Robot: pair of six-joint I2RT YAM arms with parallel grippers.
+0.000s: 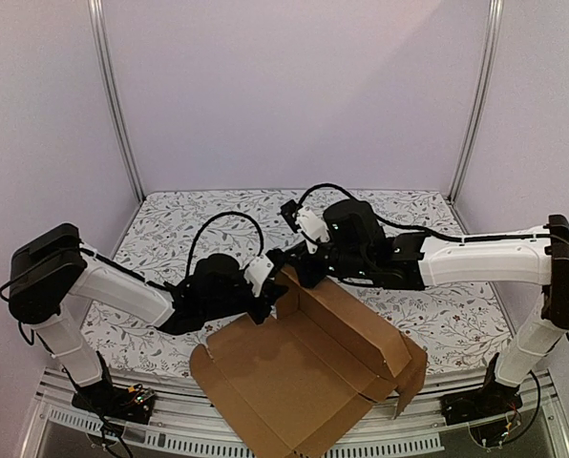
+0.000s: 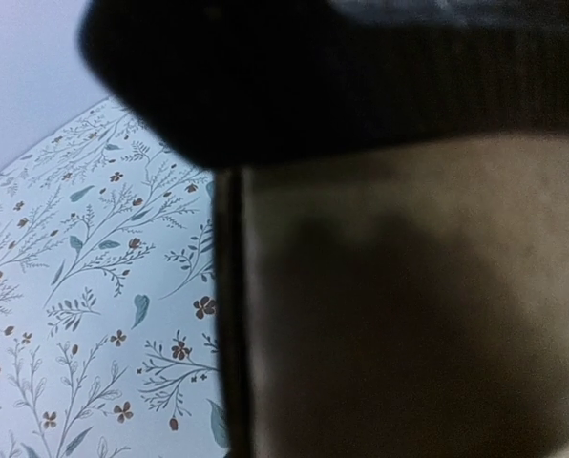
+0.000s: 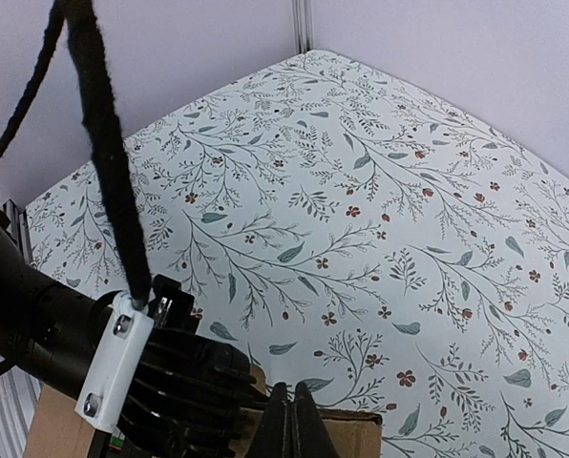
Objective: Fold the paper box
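Floral desk (image 1: 170, 229) is overhung by the paper box (image 1: 304, 382), barely half folded; left fingers (image 1: 263, 307) and right fingers (image 3: 289, 425) are clenched.

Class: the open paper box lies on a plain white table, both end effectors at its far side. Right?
No. The table is floral-printed, not plain white, as the right wrist view shows. The paper box lies open, left end effector and right end effector at its far side.
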